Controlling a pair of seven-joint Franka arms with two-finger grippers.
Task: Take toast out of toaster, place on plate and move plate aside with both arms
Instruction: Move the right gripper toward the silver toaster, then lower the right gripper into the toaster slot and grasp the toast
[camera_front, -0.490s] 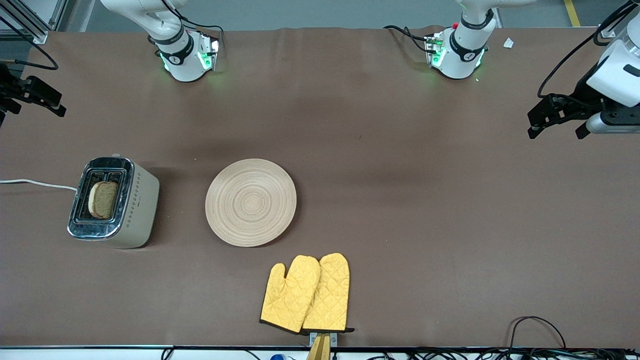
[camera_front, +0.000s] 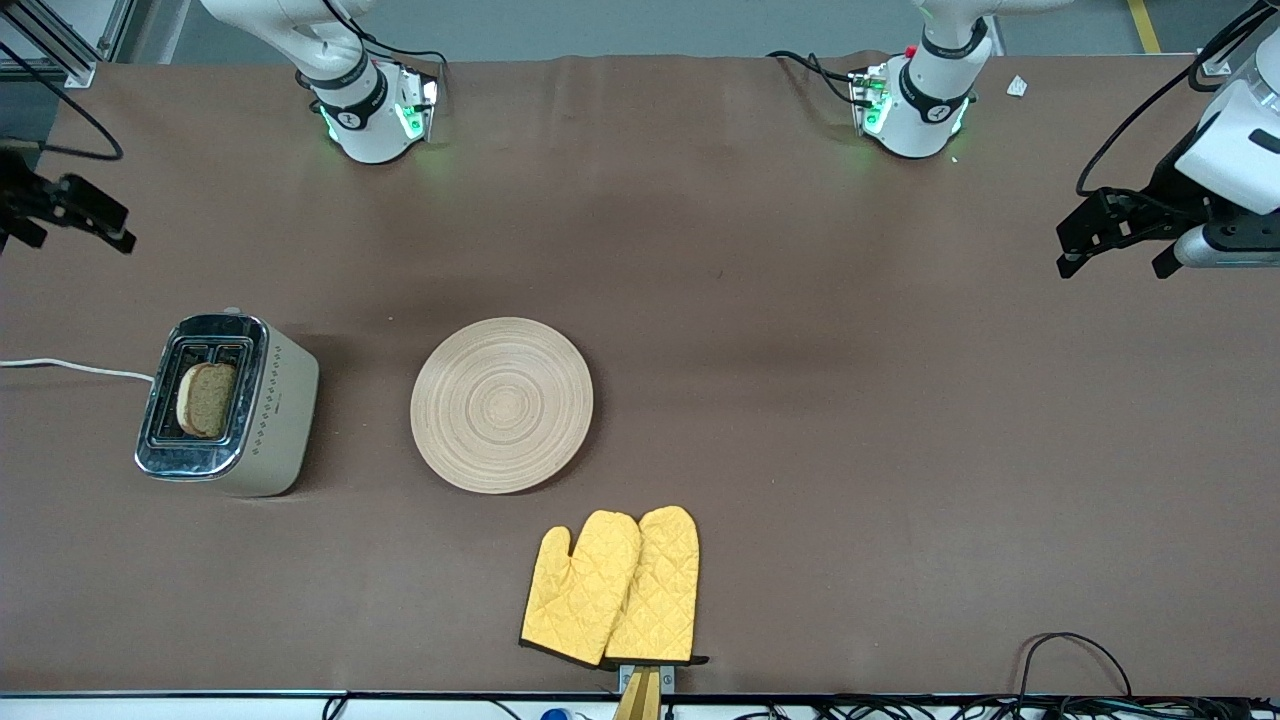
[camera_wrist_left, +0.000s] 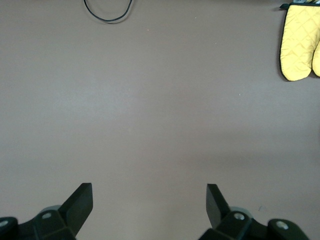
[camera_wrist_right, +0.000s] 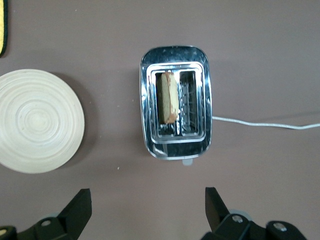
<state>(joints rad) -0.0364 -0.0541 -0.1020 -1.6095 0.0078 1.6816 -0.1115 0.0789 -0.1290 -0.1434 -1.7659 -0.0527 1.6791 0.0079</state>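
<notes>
The toast (camera_front: 207, 399) stands in a slot of the toaster (camera_front: 228, 404) at the right arm's end of the table; it also shows in the right wrist view (camera_wrist_right: 167, 97). The wooden plate (camera_front: 501, 404) lies empty beside the toaster, toward the table's middle, and shows in the right wrist view (camera_wrist_right: 37, 120). My right gripper (camera_front: 70, 232) is open and empty, up in the air over bare table beside the toaster (camera_wrist_right: 176, 102). My left gripper (camera_front: 1108, 262) is open and empty, high over bare table at the left arm's end.
Two yellow oven mitts (camera_front: 612, 588) lie near the table's front edge, nearer the camera than the plate; they show in the left wrist view (camera_wrist_left: 300, 42). The toaster's white cord (camera_front: 70, 368) runs off the table's end. A black cable loop (camera_wrist_left: 107, 12) lies at the front edge.
My right gripper has shifted slightly toward the toaster. The left gripper, toast and plate have not visibly moved.
</notes>
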